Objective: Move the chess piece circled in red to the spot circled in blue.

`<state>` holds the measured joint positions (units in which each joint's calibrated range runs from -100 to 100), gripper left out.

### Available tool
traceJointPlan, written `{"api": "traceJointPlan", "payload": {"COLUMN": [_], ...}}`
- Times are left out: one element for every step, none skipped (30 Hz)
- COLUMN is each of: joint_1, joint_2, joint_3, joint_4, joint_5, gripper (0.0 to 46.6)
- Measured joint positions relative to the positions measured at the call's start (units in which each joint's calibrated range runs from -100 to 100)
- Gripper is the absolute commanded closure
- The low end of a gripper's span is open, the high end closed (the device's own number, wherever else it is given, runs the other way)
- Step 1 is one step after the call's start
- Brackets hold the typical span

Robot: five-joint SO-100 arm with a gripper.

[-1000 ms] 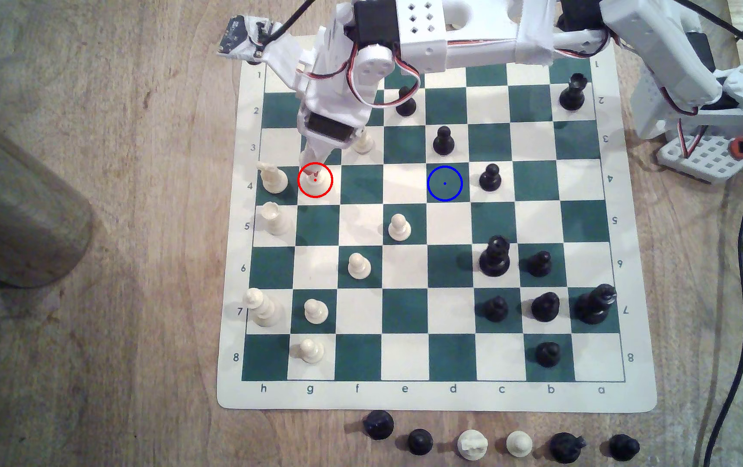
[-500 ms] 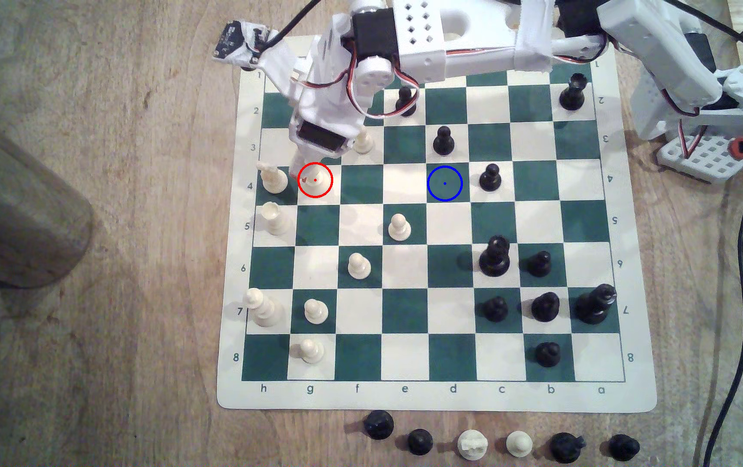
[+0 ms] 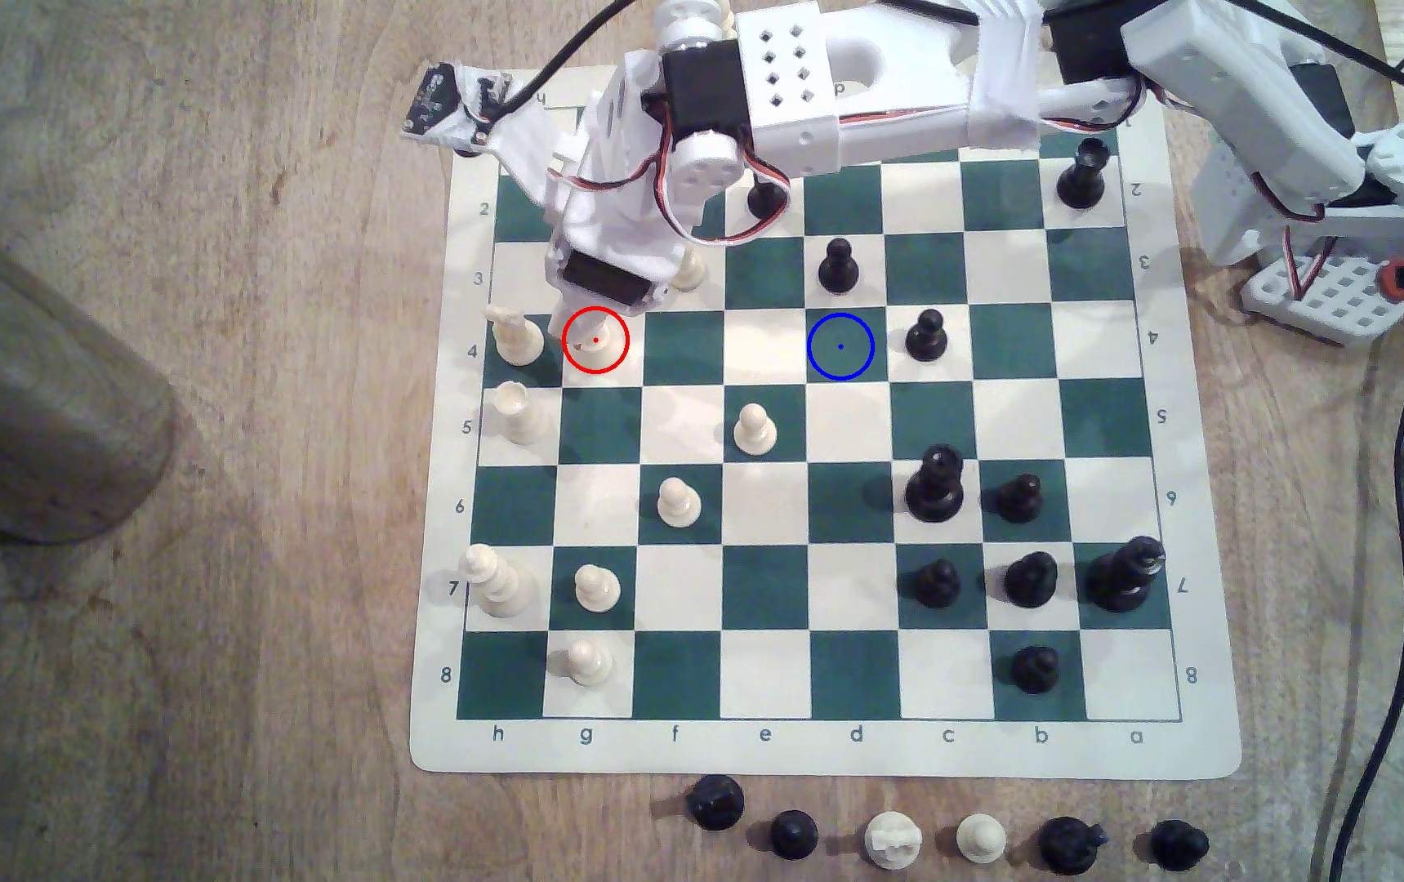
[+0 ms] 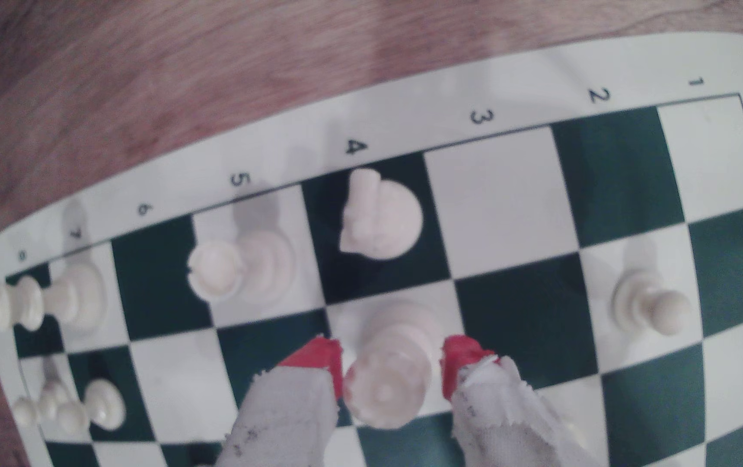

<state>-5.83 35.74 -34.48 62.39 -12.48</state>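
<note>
The chess piece circled in red (image 3: 606, 344) is cream, with a wide base and a flat round head, and stands on a white square in row 4. In the wrist view this piece (image 4: 387, 386) is upright between my two red-tipped fingers (image 4: 320, 361). My gripper (image 3: 588, 332) is lowered over it and open, one finger on each side of its head, with a thin gap still showing on one side. The spot circled in blue (image 3: 841, 346) is a bare dark green square three squares toward the exterior view's right in the same row.
A cream knight (image 3: 516, 339) stands just beside the ringed piece, with another cream piece (image 3: 516, 411) below it. A cream pawn (image 3: 688, 270) is half hidden behind the arm. Black pawns (image 3: 838, 265) (image 3: 926, 337) flank the blue spot. A metal cylinder (image 3: 28, 382) lies left of the board.
My gripper has come down and shifted slightly toward the exterior view's left, so its fingers now straddle the ringed piece. The piece has not moved.
</note>
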Motion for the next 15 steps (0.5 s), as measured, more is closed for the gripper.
{"api": "traceJointPlan", "payload": {"joint_1": [-0.22, -0.22, -0.22, -0.22, -0.22, -0.22, -0.22, -0.37, -0.44, -0.52, -0.52, -0.52, -0.52, -0.52, -0.52], "joint_2": [0.0, 0.0, 0.0, 0.0, 0.0, 0.0, 0.0, 0.0, 0.08, 0.08, 0.08, 0.08, 0.08, 0.08, 0.08], "joint_3": [0.0, 0.0, 0.0, 0.0, 0.0, 0.0, 0.0, 0.0, 0.0, 0.0, 0.0, 0.0, 0.0, 0.0, 0.0], "joint_4": [0.0, 0.0, 0.0, 0.0, 0.0, 0.0, 0.0, 0.0, 0.0, 0.0, 0.0, 0.0, 0.0, 0.0, 0.0], "joint_5": [0.0, 0.0, 0.0, 0.0, 0.0, 0.0, 0.0, 0.0, 0.05, 0.05, 0.05, 0.0, 0.0, 0.0, 0.0], "gripper": [37.0, 37.4, 38.0, 40.0, 41.7, 43.6, 44.5, 45.8, 45.9, 45.9, 46.1, 46.2, 46.4, 46.4, 46.4]}}
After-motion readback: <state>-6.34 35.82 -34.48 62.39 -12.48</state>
